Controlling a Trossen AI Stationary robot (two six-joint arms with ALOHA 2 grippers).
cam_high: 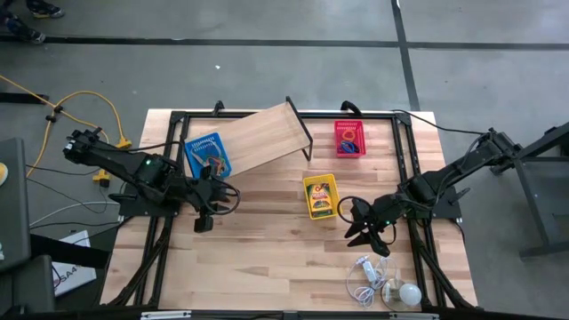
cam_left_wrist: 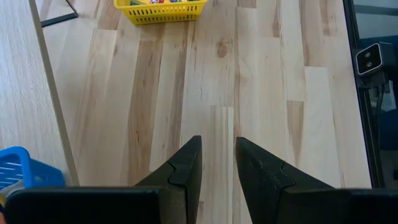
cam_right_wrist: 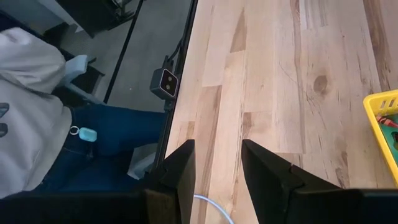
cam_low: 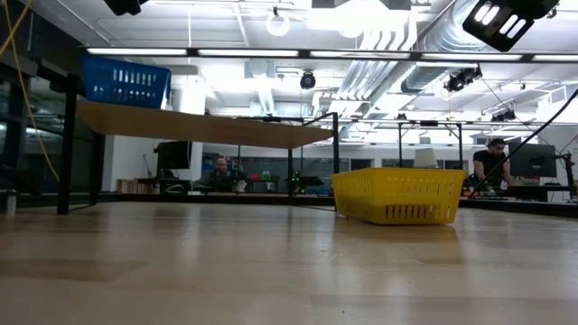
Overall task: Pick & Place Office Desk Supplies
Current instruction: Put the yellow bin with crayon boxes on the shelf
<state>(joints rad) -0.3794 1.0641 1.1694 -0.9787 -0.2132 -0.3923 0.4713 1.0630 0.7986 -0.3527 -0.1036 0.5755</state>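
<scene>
— Three baskets out: blue (cam_high: 207,154) up on the sloped board (cam_high: 262,133), red (cam_high: 348,138) at the desk's (cam_high: 267,258) far edge, yellow (cam_high: 320,196) mid-desk w/ the crayon box (cam_high: 320,194) in it.

— Claws?

— Left claw (cam_high: 206,213) just beside the board, right claw (cam_high: 362,229) just beside yellow. Both parted a bit, holding nothing.

— Risks?

— Blue could slide off if the left arm bumps the board. Right claw near the bulb's cord (cam_high: 364,280); it might snag.
</scene>
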